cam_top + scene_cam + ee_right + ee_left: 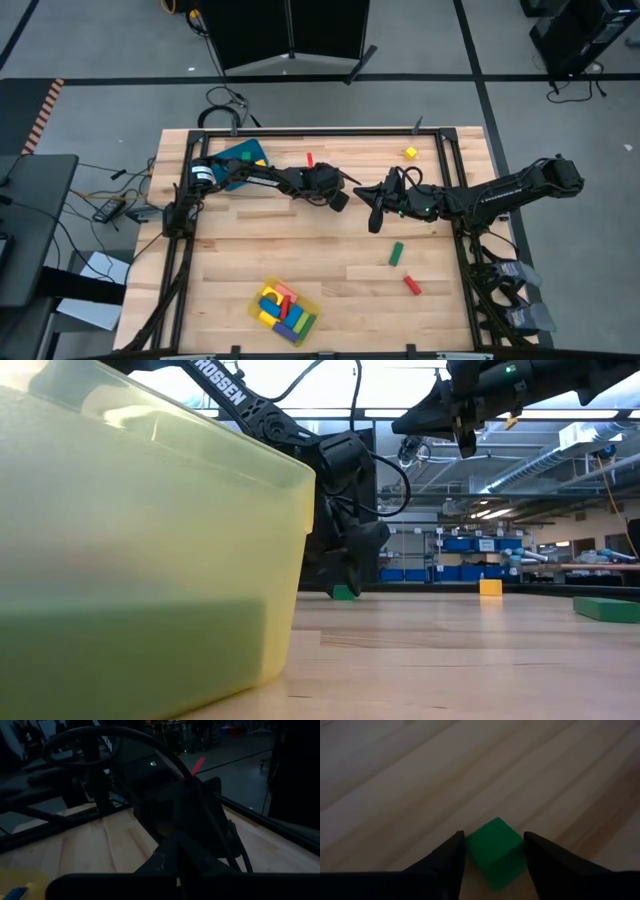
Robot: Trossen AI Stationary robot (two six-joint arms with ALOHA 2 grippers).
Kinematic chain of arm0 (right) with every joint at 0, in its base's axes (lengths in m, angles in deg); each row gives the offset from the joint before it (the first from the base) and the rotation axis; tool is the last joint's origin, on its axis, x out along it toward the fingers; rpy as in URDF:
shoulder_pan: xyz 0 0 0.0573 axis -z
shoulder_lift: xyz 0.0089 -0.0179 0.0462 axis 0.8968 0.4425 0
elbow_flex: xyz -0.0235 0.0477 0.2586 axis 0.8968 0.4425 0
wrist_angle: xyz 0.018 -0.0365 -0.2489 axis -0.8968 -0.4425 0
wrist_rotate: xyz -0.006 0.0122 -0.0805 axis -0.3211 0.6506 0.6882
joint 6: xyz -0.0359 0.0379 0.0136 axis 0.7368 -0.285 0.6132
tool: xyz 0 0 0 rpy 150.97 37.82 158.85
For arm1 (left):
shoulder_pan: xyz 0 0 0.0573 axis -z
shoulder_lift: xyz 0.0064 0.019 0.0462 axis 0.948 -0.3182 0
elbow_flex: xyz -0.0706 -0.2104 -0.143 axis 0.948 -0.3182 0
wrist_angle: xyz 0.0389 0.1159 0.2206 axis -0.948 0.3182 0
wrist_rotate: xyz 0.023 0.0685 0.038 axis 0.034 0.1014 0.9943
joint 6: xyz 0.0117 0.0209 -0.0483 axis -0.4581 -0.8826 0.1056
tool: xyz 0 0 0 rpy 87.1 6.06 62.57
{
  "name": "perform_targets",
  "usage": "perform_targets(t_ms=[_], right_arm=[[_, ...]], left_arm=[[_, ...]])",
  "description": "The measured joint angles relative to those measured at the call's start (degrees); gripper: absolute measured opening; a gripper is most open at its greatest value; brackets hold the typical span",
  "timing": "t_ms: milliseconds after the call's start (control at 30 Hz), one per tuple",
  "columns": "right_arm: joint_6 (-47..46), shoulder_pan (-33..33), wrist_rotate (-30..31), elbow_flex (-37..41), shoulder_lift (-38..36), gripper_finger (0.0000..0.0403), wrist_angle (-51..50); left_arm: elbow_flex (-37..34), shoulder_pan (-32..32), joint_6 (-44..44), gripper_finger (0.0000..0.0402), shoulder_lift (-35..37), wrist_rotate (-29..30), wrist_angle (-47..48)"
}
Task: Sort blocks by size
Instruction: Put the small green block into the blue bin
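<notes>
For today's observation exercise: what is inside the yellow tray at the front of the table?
In the high view the yellow tray holds a heap of blocks: blue, red, yellow, green and pink, mostly longer bars. Any blocks beneath the heap are covered, and the low view shows only the tray's cloudy wall.

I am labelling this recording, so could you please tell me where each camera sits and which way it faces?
High view: overhead, looking straight down; both arms show.
Low view: at table height, behind the yellow tray, facing the room.
Left wrist view: looks past the left gripper at the green cube.
Right wrist view: right gripper hidden; faces the left arm.
Shared: low and left wrist views show the green cube.
</notes>
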Motion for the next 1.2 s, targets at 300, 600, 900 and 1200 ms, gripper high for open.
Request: perform_targets(t_ms=[300,600,900,1200], right_arm=[[-0.3,0.0,0.0,0.0,0.0,0.0011,0.0],[-0.3,0.0,0.0,0.0,0.0,0.0011,-0.1],[0.4,0.0,0.0,0.0,0.0,0.0011,-0.1],[1.5,-2.3,0.0,0.0,0.0,0.0011,-3.4]], left_arm=[[0.0,0.3,-1.5,0.0162,0.0,-2.7,0.6],[-0.1,0.5,-6.4,0.0160,1.7,-3.1,1.8],[-0.6,-0.1,-9.5,0.0138,11.8,3.7,14.9],[-7.7,-3.5,-6.2,0.0138,26.9,13.8,30.0]])
